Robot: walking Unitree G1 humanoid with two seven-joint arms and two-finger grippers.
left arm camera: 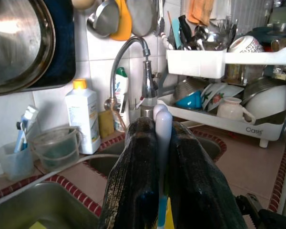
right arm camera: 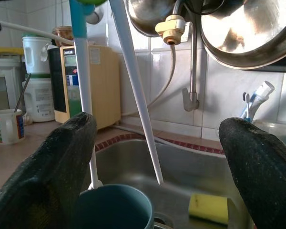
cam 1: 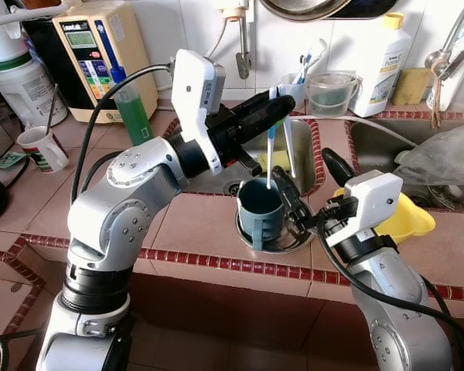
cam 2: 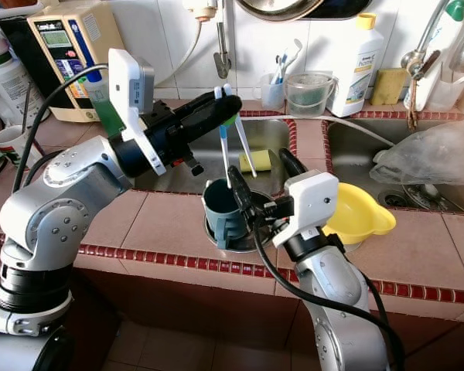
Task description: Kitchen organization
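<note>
Now my left gripper (cam 1: 277,106) is clamped on two thin chopsticks (cam 1: 270,158) near their tops, their lower ends over the blue cup (cam 1: 260,209), which stands on the counter at 6 o'clock from the sink. My right gripper (cam 1: 298,218) stands open beside the cup. The chopsticks look light, stiff and slippery, so I judge a hold on the handles is best.

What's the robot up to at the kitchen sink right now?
The left gripper is shut on two long chopsticks, holding them above a dark teal plastic mug that sits on the tiled counter edge before the sink. One chopstick tip reaches into the mug. The right gripper is open beside the mug.
</note>
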